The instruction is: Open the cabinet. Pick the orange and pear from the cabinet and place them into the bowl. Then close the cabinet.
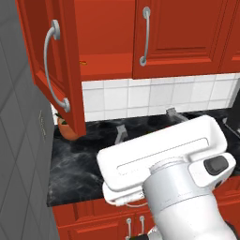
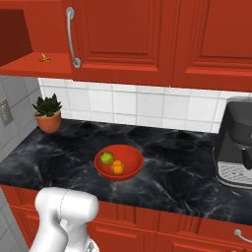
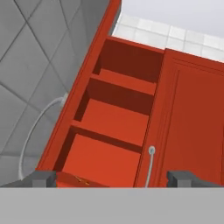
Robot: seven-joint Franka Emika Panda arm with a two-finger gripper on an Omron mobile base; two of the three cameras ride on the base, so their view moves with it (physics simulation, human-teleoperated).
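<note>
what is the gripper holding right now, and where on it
Nothing. The gripper is open, its fingertips spread wide with only air between them, facing the cabinet shelves. The orange and pear already lie in the bowl.

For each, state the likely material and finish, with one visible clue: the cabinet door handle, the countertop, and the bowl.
Cabinet door handle: probably brushed metal; silver-grey with a soft sheen.
Countertop: looks like polished black marble or stone; pale veins and gloss.
Bowl: glossy red, perhaps glazed ceramic or plastic; the rendering leaves this open.
</note>
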